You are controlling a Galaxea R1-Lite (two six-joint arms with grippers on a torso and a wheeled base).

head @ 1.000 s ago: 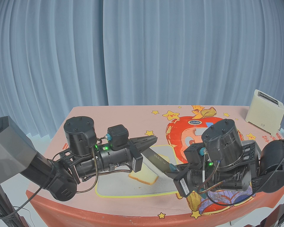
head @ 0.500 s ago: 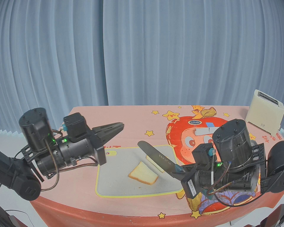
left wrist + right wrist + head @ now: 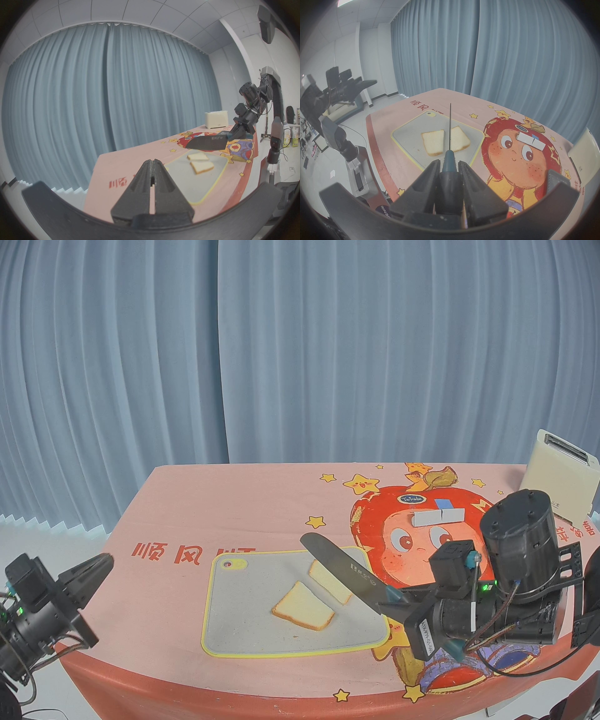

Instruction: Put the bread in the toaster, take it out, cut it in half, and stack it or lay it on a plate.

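Your right gripper [image 3: 392, 599] is clamping the knife [image 3: 340, 568], cut bread [image 3: 304, 608] lying at nine o'clock. Your left gripper [image 3: 152, 170] is hanging pinched, empty, farther off.

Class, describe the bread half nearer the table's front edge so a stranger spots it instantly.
On the pink table, find the grey cutting board with the yellow rim. Of two bread halves on it, this half lies nearer the front edge, clear of the knife blade that partly hides its neighbour.

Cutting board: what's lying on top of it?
Two bread halves lie on the cutting board. The knife in the right pincer hangs above, hiding one half's edge in the head view.
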